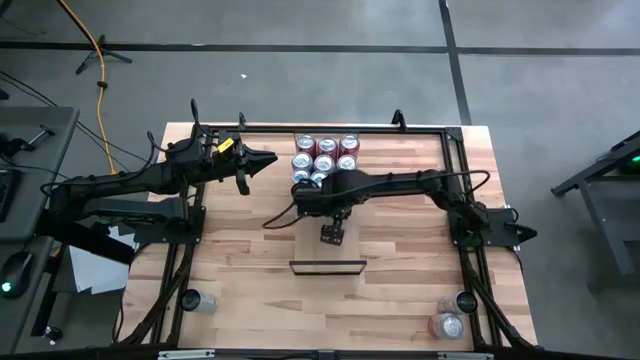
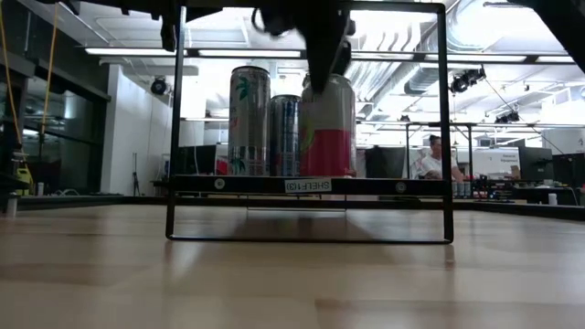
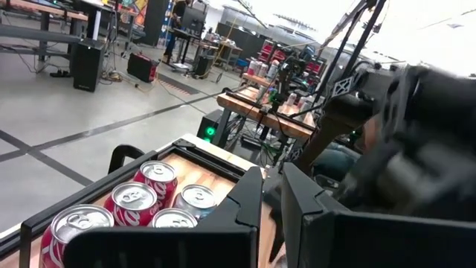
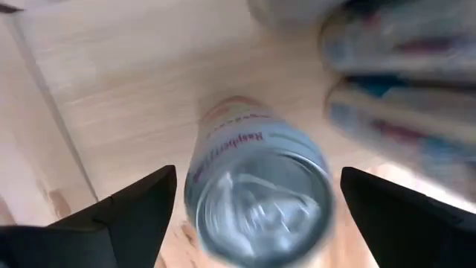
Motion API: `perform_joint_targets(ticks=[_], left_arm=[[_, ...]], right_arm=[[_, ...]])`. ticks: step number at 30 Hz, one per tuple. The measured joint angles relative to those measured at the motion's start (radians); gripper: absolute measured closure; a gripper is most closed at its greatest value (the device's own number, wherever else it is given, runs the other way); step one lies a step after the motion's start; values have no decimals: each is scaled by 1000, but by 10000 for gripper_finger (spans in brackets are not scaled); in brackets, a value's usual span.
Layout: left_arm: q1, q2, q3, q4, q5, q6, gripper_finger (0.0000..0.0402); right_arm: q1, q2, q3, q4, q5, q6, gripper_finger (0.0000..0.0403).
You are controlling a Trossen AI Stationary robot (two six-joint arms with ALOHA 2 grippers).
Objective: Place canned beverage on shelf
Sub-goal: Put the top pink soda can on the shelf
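Observation:
A pink and silver canned beverage (image 4: 256,186) stands upright on the light wood shelf (image 4: 126,97), which sits in a black frame (image 2: 247,185). In the low view this can (image 2: 327,128) is beside a tall silver-green can (image 2: 249,119) and a blue one (image 2: 285,132). My right gripper (image 4: 258,171) points down over the can, open. Its fingers stand on either side of the can's top with a small gap each side. My left gripper (image 1: 268,160) waits shut at the far left, level above the table.
Several red and silver cans (image 1: 325,155) cluster at the table's far middle, close behind my right gripper (image 1: 322,198). Loose cans stand near the front left corner (image 1: 200,300) and front right corner (image 1: 455,312). Black frame rails (image 1: 450,180) run along the table's sides.

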Motion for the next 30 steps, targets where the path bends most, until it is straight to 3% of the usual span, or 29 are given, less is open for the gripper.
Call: perform_joint_targets(ticks=[5,10,14,19,24,29,30], left_arm=[[0,0,0,0,0,2,401],[0,-3,0,3,0,57,401],[0,-3,0,3,0,69,401],[0,-6,0,7,0,69,401],[0,-6,0,8,-7,69,401],[0,-6,0,8,-25,70,401],[0,-6,0,8,-26,70,401]], right_arm=[[0,-74,25,-42,45,-144,39],[-7,-179,-69,-1,56,-172,38],[-7,-326,-298,105,63,-157,39],[-10,-556,-663,387,41,-51,62],[-21,-683,-901,633,48,121,161],[-31,-692,-1051,809,79,257,354],[-29,-690,-1076,866,79,267,378]])
